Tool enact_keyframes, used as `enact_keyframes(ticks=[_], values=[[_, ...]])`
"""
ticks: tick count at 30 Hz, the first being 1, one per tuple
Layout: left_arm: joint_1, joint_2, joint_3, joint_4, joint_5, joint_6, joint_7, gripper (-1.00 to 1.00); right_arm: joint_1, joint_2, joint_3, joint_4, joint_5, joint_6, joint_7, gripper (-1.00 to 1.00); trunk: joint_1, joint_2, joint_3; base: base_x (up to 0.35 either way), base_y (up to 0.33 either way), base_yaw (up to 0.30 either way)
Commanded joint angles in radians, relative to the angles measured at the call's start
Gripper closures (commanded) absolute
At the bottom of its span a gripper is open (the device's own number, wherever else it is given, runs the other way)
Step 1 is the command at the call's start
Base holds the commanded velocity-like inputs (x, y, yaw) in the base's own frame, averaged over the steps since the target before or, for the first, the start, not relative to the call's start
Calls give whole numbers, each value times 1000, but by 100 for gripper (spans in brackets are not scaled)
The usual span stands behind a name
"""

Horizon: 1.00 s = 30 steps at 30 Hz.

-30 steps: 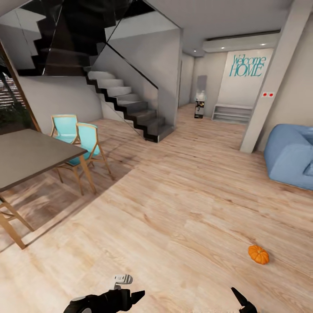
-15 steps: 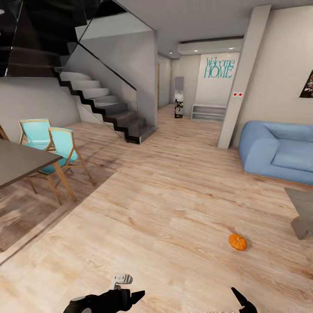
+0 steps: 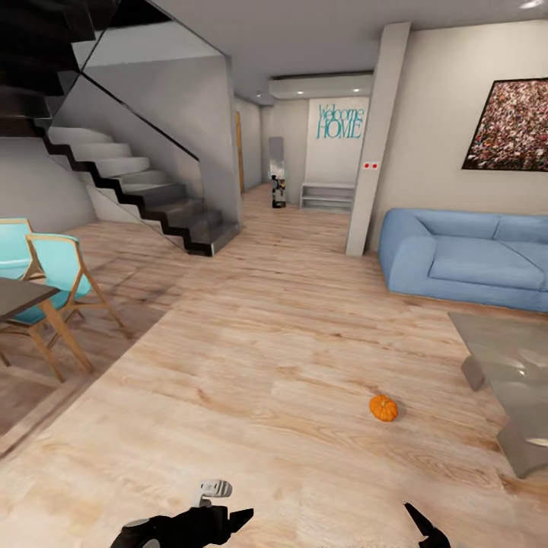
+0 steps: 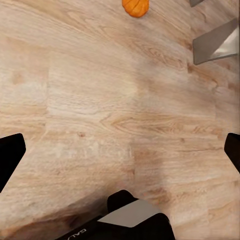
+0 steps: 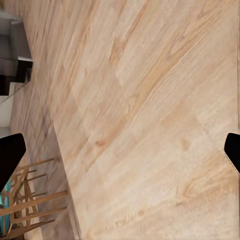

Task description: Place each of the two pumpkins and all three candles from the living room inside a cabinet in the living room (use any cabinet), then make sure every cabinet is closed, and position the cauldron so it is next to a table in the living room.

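Floorboards: pumpkin (image 3: pixel 383 408) beyond right claw (image 3: pixel 423 530)

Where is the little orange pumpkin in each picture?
Head view: the pumpkin lies on the wooden floor, right of centre, near the glass table.
Left wrist view: the pumpkin sits at the top edge, near a grey table leg.
Right wrist view: not in it.
Shared landmark: the wooden floor.

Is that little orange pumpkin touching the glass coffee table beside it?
Apart. In the head view the pumpkin sits alone on the wooden floor, with a clear strip of bare boards between it and the glass coffee table.
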Motion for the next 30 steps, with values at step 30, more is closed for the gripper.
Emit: enact_keyframes(ticks=[30], values=[[-1, 2, -3, -1, 8, 3, -1, -100, -1, 0, 0, 0, -10, 10, 4, -100, 0, -1, 12, 74, 0, -288]])
